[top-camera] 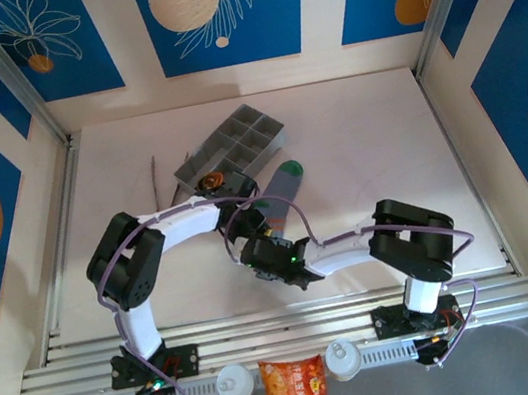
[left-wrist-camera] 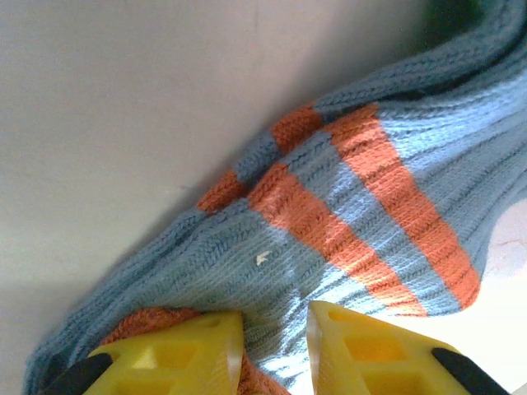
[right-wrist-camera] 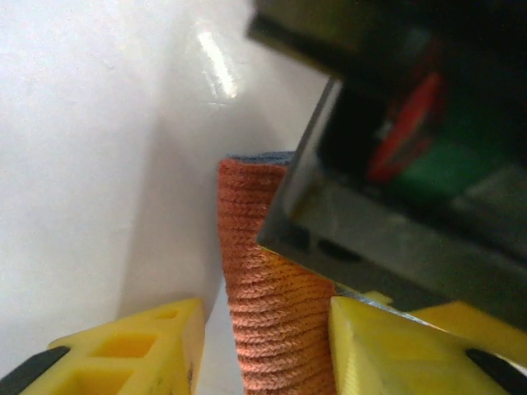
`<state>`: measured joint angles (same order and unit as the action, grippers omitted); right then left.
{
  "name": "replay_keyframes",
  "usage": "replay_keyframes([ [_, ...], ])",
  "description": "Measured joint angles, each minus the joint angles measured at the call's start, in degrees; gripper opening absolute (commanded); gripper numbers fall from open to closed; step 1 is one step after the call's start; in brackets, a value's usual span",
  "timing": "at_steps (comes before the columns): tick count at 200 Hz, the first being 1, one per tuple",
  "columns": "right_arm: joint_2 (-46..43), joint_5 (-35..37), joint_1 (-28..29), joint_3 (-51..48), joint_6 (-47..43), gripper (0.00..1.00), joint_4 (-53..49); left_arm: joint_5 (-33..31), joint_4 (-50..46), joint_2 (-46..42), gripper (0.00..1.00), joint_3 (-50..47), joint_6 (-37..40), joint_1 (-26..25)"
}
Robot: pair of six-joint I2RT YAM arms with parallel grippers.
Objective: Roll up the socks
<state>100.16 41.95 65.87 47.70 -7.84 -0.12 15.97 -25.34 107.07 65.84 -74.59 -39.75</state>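
Socks first: we see the grey-blue sock lying on the counter, its green toe pointing away from the arms and just beside the grey compartment tray. Both arms reach inward and meet over the near end of this sock. In the left wrist view the left jaws are part open around the striped knit: the fabric is bunched between the two yellow fingers, and orange bands cross the blue cloth beyond them. In the right wrist view the right jaws stand around the orange cuff, which is rolled into a thick column. One finger touches it, the other finger has a thin gap of white counter beside it, so we call these jaws open. A snack packet lies at the near edge, between the arm bases.
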Motion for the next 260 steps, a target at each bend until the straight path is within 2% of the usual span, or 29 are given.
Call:
replay_keyframes([
  [29,2.9,0.6,-0.1,3.6,1.6,0.16,-2.8,0.1,0.2,0.0,0.30,-0.1,0.2,0.8],
  [61,3.9,1.4,-0.1,4.6,2.0,0.00,-2.5,0.0,0.6,-0.2,0.30,-0.3,0.2,1.6],
  [73,3.9,1.3,-0.1,4.5,1.9,0.00,-2.3,0.0,1.1,-0.6,0.33,-0.7,0.1,1.8],
  [91,3.8,-0.3,-0.2,3.9,1.9,0.00,-0.5,-0.6,1.3,-1.6,0.43,-1.2,-0.2,2.2],
  [112,2.4,-4.7,-1.4,2.2,2.6,0.00,2.1,-2.0,0.6,-3.1,0.56,-1.3,-0.5,2.9],
  [138,0.6,-11.0,-3.4,0.2,5.2,0.00,4.6,-3.8,-1.0,-4.2,0.67,-1.3,-1.6,4.1],
  [175,0.1,-19.0,-5.3,-1.0,8.4,0.00,8.6,-6.1,-5.0,-5.4,0.72,-0.7,-2.0,5.3],
  [205,-0.1,-26.2,-6.3,-1.6,10.2,0.00,12.2,-7.5,-6.6,-7.4,0.71,-1.2,-2.9,5.8],
  [260,0.0,-41.5,-10.3,-4.2,17.0,0.00,14.2,-4.8,-5.6,-16.5,0.71,-6.6,-4.0,6.6],
])
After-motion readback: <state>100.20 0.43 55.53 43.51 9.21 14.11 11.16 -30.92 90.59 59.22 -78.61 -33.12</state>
